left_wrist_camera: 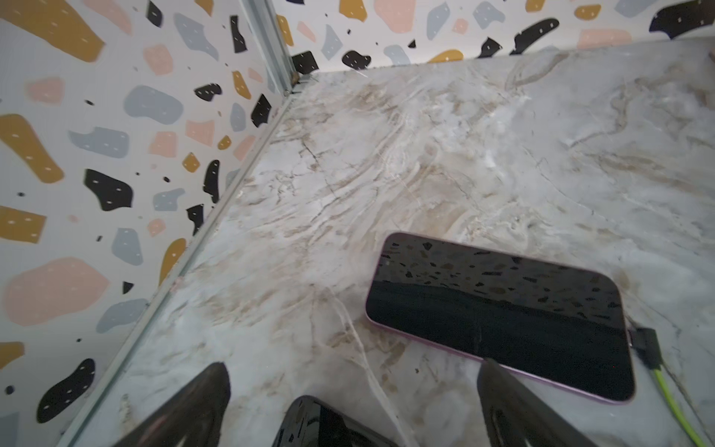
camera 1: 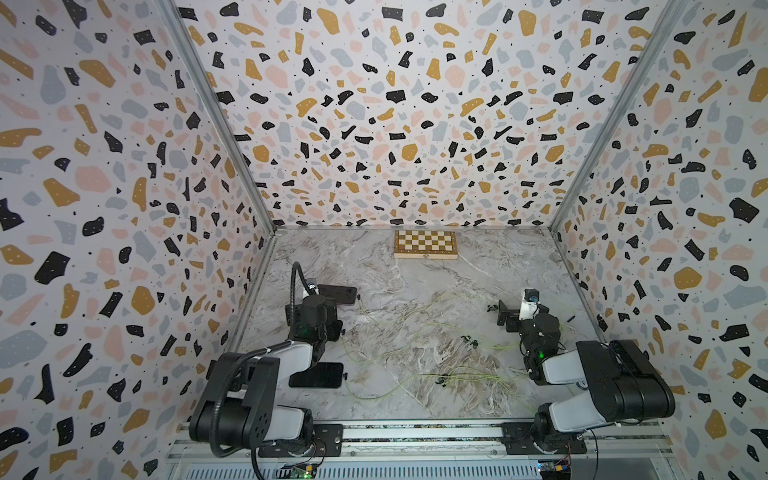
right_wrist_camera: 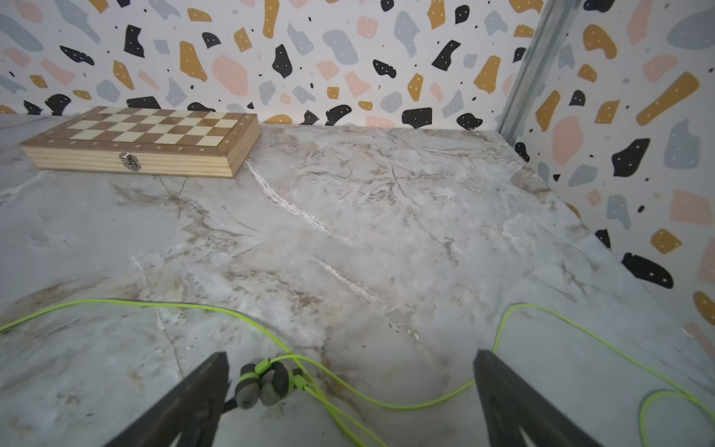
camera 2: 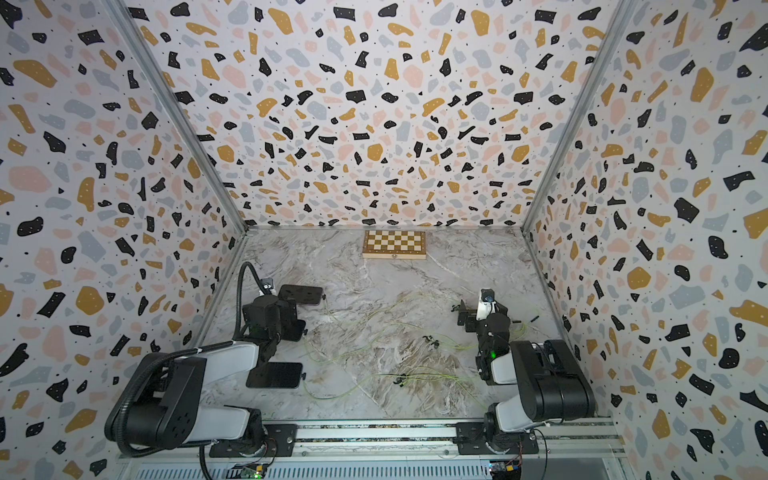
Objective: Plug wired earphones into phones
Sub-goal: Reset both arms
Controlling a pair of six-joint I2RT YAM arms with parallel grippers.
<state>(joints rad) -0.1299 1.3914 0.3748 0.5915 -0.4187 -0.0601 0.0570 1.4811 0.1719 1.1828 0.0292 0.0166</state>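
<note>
A black phone with a pink rim lies flat, and a black plug on a yellow-green cable sits at its end. My left gripper hangs open just short of it, over the corner of another phone. In both top views a third phone lies nearer the front. The earphones' cables sprawl over the middle. My right gripper is open and empty. A pair of black earbuds lies on the table between its fingers, close to one of them.
A wooden chessboard box stands closed at the back wall. Patterned walls close in the marble table on three sides. More earbuds lie mid-table. A small black piece lies near the right wall.
</note>
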